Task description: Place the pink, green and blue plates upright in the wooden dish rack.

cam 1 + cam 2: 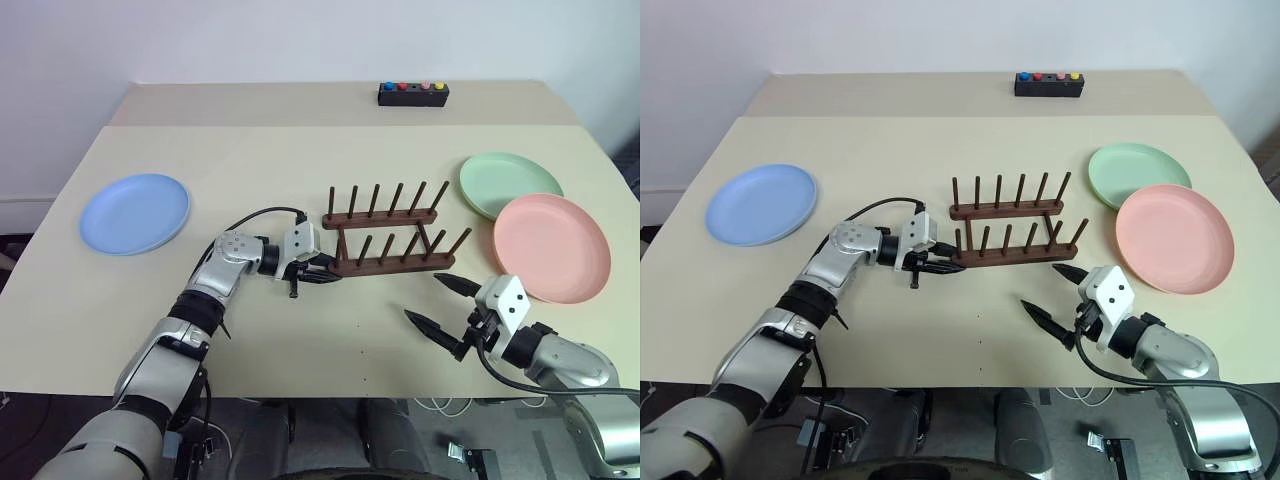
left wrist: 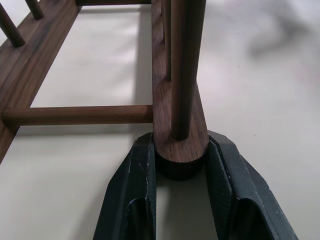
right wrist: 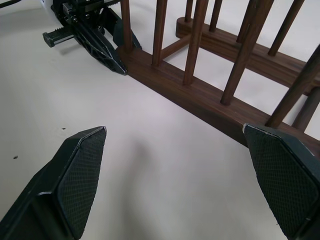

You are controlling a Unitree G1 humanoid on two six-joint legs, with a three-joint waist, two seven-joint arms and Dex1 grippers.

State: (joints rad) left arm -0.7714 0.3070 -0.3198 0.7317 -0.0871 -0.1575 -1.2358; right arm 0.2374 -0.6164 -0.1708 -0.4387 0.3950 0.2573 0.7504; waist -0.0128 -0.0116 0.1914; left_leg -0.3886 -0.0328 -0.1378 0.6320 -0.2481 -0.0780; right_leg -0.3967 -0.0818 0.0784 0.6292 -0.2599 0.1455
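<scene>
While L pincer (image 2: 181,165) clamps rack (image 1: 385,235) rail end, R pincer (image 3: 180,175) gapes wide, prob. empty.

Both arms: silver-grey metal shells, black joint bands between segments. Left gripper (image 1: 322,273): white block housing at wrist, 2 black tapered fingers, smooth and glossy near base. Black cable loops from left forearm to wrist block. Right gripper (image 1: 440,303): same white block, 2 black pointed fingers, fine cross-hatch texture on pads (image 3: 80,185). Black cable curls under right wrist.
</scene>
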